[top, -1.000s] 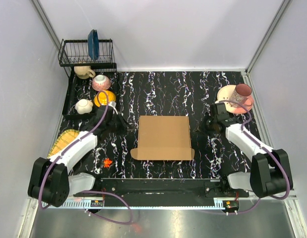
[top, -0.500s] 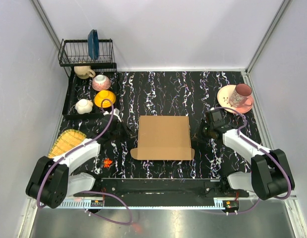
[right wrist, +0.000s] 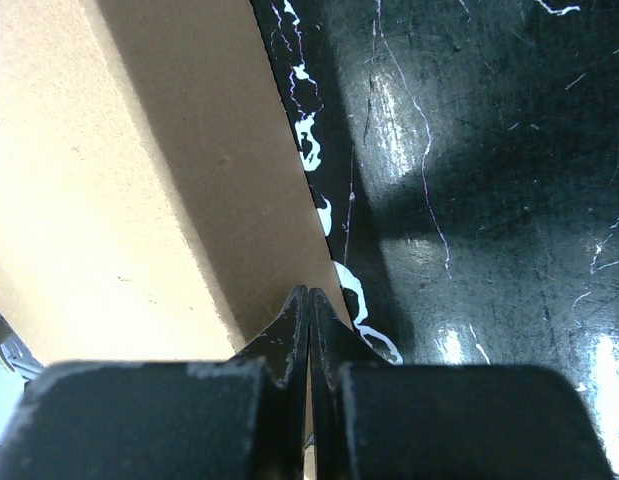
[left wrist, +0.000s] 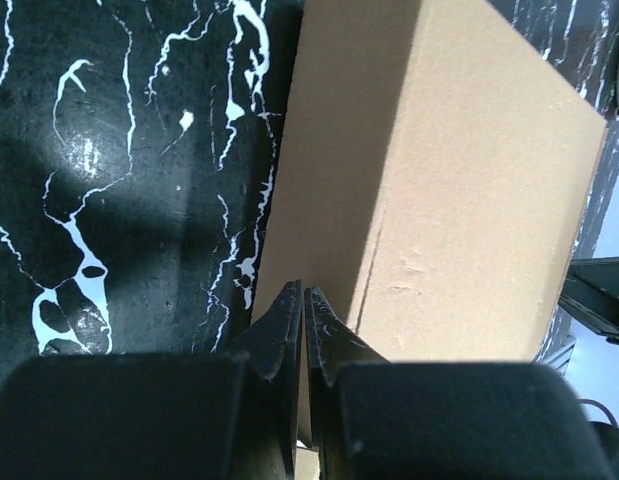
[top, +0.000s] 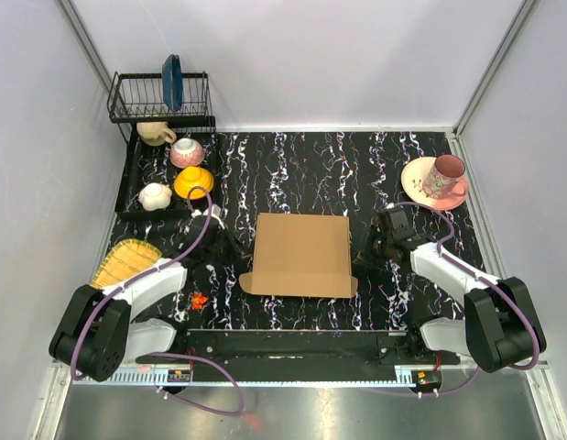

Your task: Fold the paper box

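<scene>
As I stand behind the two arms and look down, the paper box lies flat in the middle of the black, white-veined counter. It is a plain brown square with a small tab poking out at each near corner. Both arms reach in low toward it from opposite sides. The left pincer sits at the box's left edge, its two dark fingers pressed together with only a hairline between them. The tips are right against the cardboard's shaded side, though I cannot tell whether any cardboard is caught between them. The right pincer mirrors it at the box's right edge, fingers likewise drawn tight together with nothing visibly between them, the tips just beside the cardboard where it meets the counter. Off at the far left a black wire dish rack holds a blue plate on edge. Below the rack are a few pale cups and an orange bowl. A yellow woven mat lies near the left arm, with a small red-orange scrap close by on the counter. At the far right a pink cup stands on a pink saucer, well apart from the box.
</scene>
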Robot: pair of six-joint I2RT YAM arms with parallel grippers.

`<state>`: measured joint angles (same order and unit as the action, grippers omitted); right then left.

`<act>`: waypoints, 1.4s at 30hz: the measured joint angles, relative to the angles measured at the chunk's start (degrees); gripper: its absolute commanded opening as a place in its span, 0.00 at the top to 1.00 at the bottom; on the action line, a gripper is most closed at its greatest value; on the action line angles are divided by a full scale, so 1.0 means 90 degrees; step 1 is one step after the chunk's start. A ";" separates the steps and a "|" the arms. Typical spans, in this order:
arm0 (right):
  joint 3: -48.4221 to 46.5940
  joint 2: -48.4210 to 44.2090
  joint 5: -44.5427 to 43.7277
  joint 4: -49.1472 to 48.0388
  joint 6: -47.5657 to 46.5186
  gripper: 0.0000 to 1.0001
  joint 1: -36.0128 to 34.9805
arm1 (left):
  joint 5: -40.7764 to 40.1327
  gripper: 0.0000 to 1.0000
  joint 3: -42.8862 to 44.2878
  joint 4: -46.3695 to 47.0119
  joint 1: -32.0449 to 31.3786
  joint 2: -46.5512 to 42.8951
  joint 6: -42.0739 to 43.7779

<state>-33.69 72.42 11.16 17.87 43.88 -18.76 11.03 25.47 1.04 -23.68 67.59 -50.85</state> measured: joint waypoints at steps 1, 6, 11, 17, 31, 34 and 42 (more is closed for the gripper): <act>0.0000 0.0000 -0.0002 -0.0005 0.0000 1.00 0.0000 | 0.0005 0.96 -0.0002 0.0005 0.0000 0.0056 0.0000; 0.0000 0.0000 0.0002 -0.0007 0.0000 1.00 0.0000 | 0.0053 1.00 -0.0124 0.0075 -0.0017 0.0185 -0.0017; 0.0000 -0.0019 -0.0010 0.0007 0.0005 1.00 -0.0080 | 0.0143 1.00 -0.0163 0.0090 -0.0102 0.0087 -0.0019; -0.0002 -0.0549 -0.0260 0.0333 -0.0007 1.00 -0.0277 | 0.0151 1.00 -0.0163 -0.0058 -0.0204 -0.0430 -0.0024; -0.0617 -0.1977 -0.0495 0.1678 0.0119 1.00 -0.0364 | 0.0350 0.99 0.0345 -0.0971 -0.0262 -0.1761 -0.0197; -0.0874 -0.2152 -0.0508 0.1936 0.0175 1.00 -0.0364 | 0.0391 0.98 0.0546 -0.1239 -0.0262 -0.1974 -0.0233; -0.1083 -0.2130 -0.0525 0.2176 0.0265 1.00 -0.0362 | 0.0410 0.98 0.0787 -0.1409 -0.0262 -0.1965 -0.0243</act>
<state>-43.44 53.25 6.44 37.45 46.26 -22.02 14.72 32.56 -11.64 -26.04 49.91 -53.04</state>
